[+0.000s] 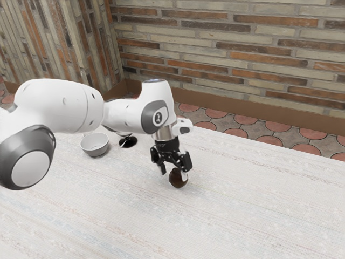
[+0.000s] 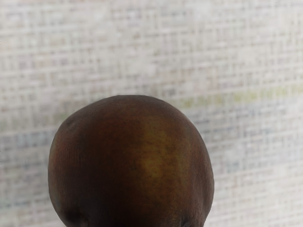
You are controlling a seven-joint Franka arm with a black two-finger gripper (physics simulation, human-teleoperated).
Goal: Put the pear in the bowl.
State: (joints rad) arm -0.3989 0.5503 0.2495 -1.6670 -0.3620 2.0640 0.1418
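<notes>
brown pear (image 1: 176, 181) sits on the table (image 1: 242, 210), right down at my claw (image 1: 174, 174), under the palm and about level with the tips. fingers stand well spread, one tip over the pear's near side in the exterior view, the other just beside it with a bit of gap, so i read it as open, nothing gripped. near-side touch: can't tell. long axis: can't tell either, the end facing my wrist camera looks almost round.

pear skin is smooth, dull, dark brown going reddish, yellow-olive patch on top, small dimples low down. bowl (image 1: 95, 153) is plain grey, round, open-topped, well apart toward the exterior view's left, dark round-based thing (image 1: 128, 141) beside it. cloth is pale coarse weave, faint stripes.

next is probably centre, close, then lift and carry to the bowl. round sides could roll or slip if i pinch off-centre.
</notes>
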